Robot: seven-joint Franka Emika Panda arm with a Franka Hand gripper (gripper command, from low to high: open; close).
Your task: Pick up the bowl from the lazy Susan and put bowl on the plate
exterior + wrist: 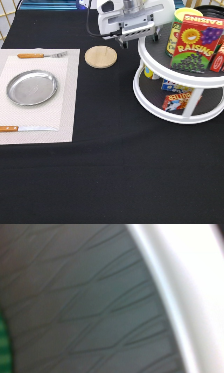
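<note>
The white two-tier lazy Susan (150,97) stands at the exterior view's right. My gripper (138,39) hangs at the left edge of its upper tier, near the exterior view's top, its two short fingers apart and open with nothing between them. A black bowl shows partly on the upper tier, at the exterior view's top right. The silver plate (31,87) lies bare on a pale placemat (67,100) at the exterior view's left, far from the gripper. The wrist view is filled from very close by the lazy Susan's dark grey tray surface (90,307) and its white rim (190,290).
A round wooden coaster (100,56) lies between the placemat and the turntable. A fork (40,55) and a knife (25,128) flank the plate. A red raisin box (197,42) and a yellow tin (175,31) stand on the upper tier, with packets (175,97) on the lower.
</note>
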